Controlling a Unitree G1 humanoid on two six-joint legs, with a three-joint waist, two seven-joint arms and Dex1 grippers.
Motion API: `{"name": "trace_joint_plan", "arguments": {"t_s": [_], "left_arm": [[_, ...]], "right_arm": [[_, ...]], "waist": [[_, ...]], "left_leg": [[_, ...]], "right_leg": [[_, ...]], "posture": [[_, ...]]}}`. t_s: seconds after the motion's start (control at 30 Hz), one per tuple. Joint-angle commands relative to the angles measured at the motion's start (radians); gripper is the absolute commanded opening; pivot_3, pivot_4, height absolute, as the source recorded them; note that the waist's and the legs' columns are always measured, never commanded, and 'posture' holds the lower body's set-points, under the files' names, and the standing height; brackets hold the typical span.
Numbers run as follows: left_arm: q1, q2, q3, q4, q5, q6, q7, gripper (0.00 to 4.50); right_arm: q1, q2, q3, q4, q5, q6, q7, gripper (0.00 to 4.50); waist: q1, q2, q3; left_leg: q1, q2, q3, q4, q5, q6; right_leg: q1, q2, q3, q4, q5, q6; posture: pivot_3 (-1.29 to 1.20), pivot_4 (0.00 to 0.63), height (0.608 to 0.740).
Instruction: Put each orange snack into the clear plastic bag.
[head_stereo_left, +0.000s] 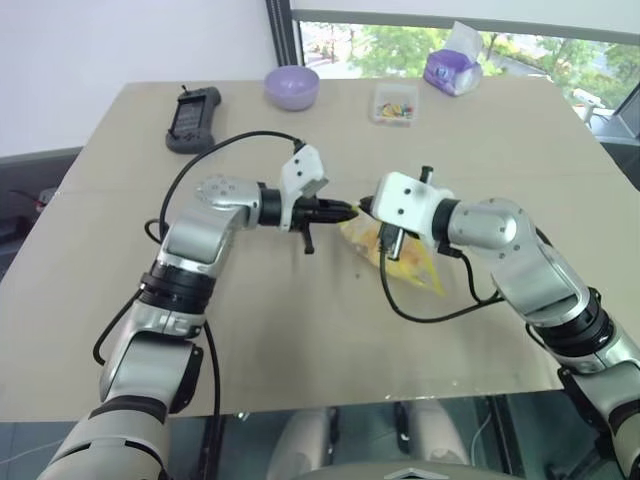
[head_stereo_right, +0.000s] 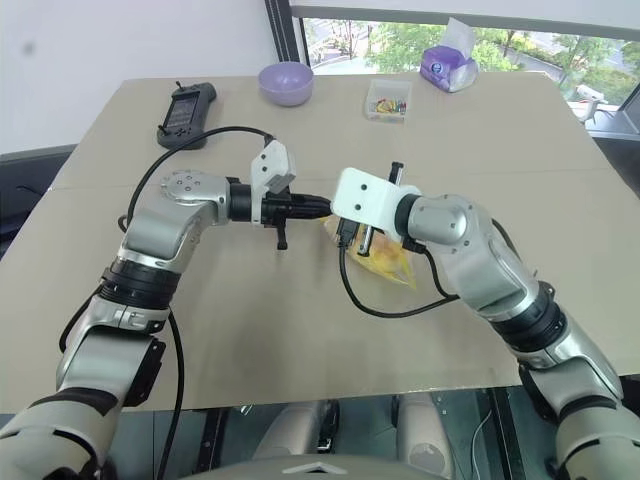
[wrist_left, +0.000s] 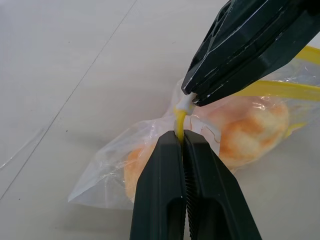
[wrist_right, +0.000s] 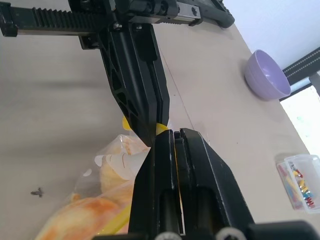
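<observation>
- A beige table (head_stereo_left: 300, 330) stands by a sunlit window; taking the clear plastic bag (head_stereo_left: 410, 262) as the landmark, a lilac bowl (head_stereo_left: 291, 86), a small clear box (head_stereo_left: 394, 103) of colourful bits, a purple tissue pack (head_stereo_left: 452, 70) and a black handset (head_stereo_left: 192, 118) all sit well beyond it at the far edge.
- Left eye view: the bag hangs near the table's middle, between the two arms and just under the right wrist, with the left gripper (head_stereo_left: 345, 211) and right gripper (head_stereo_left: 364, 208) meeting tip to tip at its upper corner.
- Right eye view: the same meeting of grippers sits above the bag, whose orange contents show below the right wrist.
- Left wrist view: the left gripper's jaws are clenched on the yellow seal strip (wrist_left: 178, 122), and the right gripper's are clamped on that strip just beyond; both orange snacks (wrist_left: 250, 127) lie inside the bag.
- Right wrist view: the right gripper pinches the seal edge beside the left one, the snacks sagging in the film below.
- The load looks light, the buns soft and easily crushed, the film slick and floppy; the stiffer seal strip is judged the safest hold, and squeezing the bag's belly risks flattening the buns.
</observation>
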Motion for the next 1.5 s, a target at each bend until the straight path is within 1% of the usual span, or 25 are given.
{"name": "trace_joint_plan", "arguments": {"t_s": [0.03,0.07,0.1,0.17,0.2,0.33,0.43,0.47,0.5,0.57,0.6,1.23,1.3,1.4,1.5], "left_arm": [[-0.026,0.003,0.032,-0.056,-0.024,0.001,-0.001,0.0],[-0.026,0.004,0.031,-0.056,-0.024,0.001,0.0,0.0],[-0.026,0.004,0.03,-0.056,-0.024,0.0,0.001,0.0],[-0.024,0.004,0.03,-0.062,-0.025,0.004,0.004,0.0],[-0.024,0.003,0.03,-0.064,-0.025,0.005,0.005,0.0],[-0.021,0.002,0.03,-0.07,-0.026,0.011,0.011,0.0],[-0.022,0.002,0.028,-0.067,-0.026,0.012,0.014,0.0],[-0.022,0.002,0.028,-0.068,-0.027,0.013,0.015,0.0],[-0.021,0.002,0.028,-0.069,-0.027,0.013,0.016,0.0],[-0.021,0.002,0.028,-0.069,-0.028,0.015,0.017,0.0],[-0.021,0.002,0.028,-0.069,-0.028,0.015,0.018,0.0],[-0.02,0.003,0.03,-0.074,-0.037,0.0,0.017,0.0],[-0.02,0.001,0.031,-0.071,-0.032,-0.01,0.024,0.0],[-0.055,-0.029,0.047,-0.011,-0.001,-0.071,0.086,0.0],[-0.13,-0.073,0.071,0.112,0.052,-0.186,0.189,0.0]], "right_arm": [[-0.025,-0.003,-0.005,-0.015,-0.028,-0.027,0.012,0.76],[-0.026,-0.003,-0.006,-0.014,-0.036,-0.033,0.011,1.34],[-0.027,-0.003,-0.006,-0.012,-0.048,-0.043,0.007,1.74],[-0.026,-0.005,-0.006,-0.012,-0.068,-0.055,0.005,2.76],[-0.025,-0.004,-0.006,-0.012,-0.075,-0.058,0.007,3.17],[-0.015,0.0,-0.007,-0.012,-0.091,-0.061,0.017,3.17],[-0.011,0.003,-0.009,-0.007,-0.1,-0.063,0.02,2.29],[-0.01,0.004,-0.011,-0.008,-0.103,-0.062,0.019,1.8],[-0.009,0.005,-0.012,-0.009,-0.105,-0.061,0.019,1.45],[-0.008,0.006,-0.013,-0.011,-0.109,-0.061,0.02,0.44],[-0.007,0.005,-0.012,-0.013,-0.112,-0.06,0.021,0.16],[0.017,0.007,-0.016,-0.003,-0.142,-0.039,0.034,0.16],[0.019,0.009,-0.02,0.002,-0.141,-0.038,0.033,0.07],[-0.008,0.005,-0.051,0.079,-0.147,-0.093,-0.003,0.07],[-0.076,-0.021,-0.087,0.199,-0.162,-0.21,-0.046,0.07]], "waist": [[0.0,0.0,0.0],[0.0,0.0,0.0],[0.0,0.0,0.0],[0.0,0.0,0.0],[0.0,0.0,0.0],[0.0,0.0,0.0],[0.0,0.0,0.0],[0.0,0.0,0.0],[0.0,0.0,0.0],[0.0,0.0,0.0],[0.0,0.0,0.0],[0.0,0.0,0.0],[0.0,0.0,0.0],[0.001,0.0,0.0],[0.004,0.0,0.0]], "left_leg": [[0.0,0.0,0.0,0.0,0.0,0.0],[0.0,0.0,0.0,0.0,0.0,0.0],[0.0,0.0,0.0,0.0,0.0,0.0],[0.0,0.0,0.0,0.0,0.0,0.0],[0.0,0.0,0.0,0.0,0.0,0.0],[0.0,0.0,0.0,0.0,0.0,0.0],[0.0,0.0,0.0,0.0,0.0,0.0],[0.0,0.0,0.0,0.0,0.0,0.0],[0.0,0.0,0.0,0.0,0.0,0.0],[0.0,0.0,0.0,0.0,0.0,0.0],[0.0,0.0,0.0,0.0,0.0,0.0],[0.0,0.0,0.0,0.0,0.0,0.0],[0.0,0.0,0.0,0.0,0.0,0.0],[0.0,0.0,0.0,0.0,0.0,0.0],[0.0,-0.001,0.0,0.001,0.0,0.0]], "right_leg": [[0.0,0.0,0.0,0.0,0.0,0.0],[0.0,0.0,0.0,0.0,0.0,0.0],[0.0,0.0,0.0,0.0,0.0,0.0],[0.0,0.0,0.0,0.0,0.0,0.0],[0.0,0.0,0.0,0.0,0.0,0.0],[0.0,0.0,0.0,0.0,0.0,0.0],[0.0,0.0,0.0,0.0,0.0,0.0],[0.0,0.0,0.0,0.0,0.0,0.0],[0.0,0.0,0.0,0.0,0.0,0.0],[0.0,0.0,0.0,0.0,0.0,0.0],[0.0,0.0,0.0,0.0,0.0,0.0],[0.0,0.0,0.0,0.0,0.0,0.0],[0.0,0.0,0.0,0.0,0.0,0.0],[0.0,0.0,0.0,0.0,0.0,0.0],[0.0,-0.001,0.0,0.0,0.0,0.0]], "posture": [[0.0,0.15,0.74],[0.0,0.15,0.74],[0.0,0.15,0.74],[0.0,0.15,0.74],[0.0,0.15,0.74],[0.0,0.15,0.74],[0.0,0.15,0.74],[0.0,0.15,0.74],[0.0,0.15,0.74],[0.0,0.15,0.74],[0.0,0.15,0.74],[0.0,0.15,0.74],[0.0,0.15,0.74],[0.0,0.15,0.74],[0.0,0.15,0.74]]}}
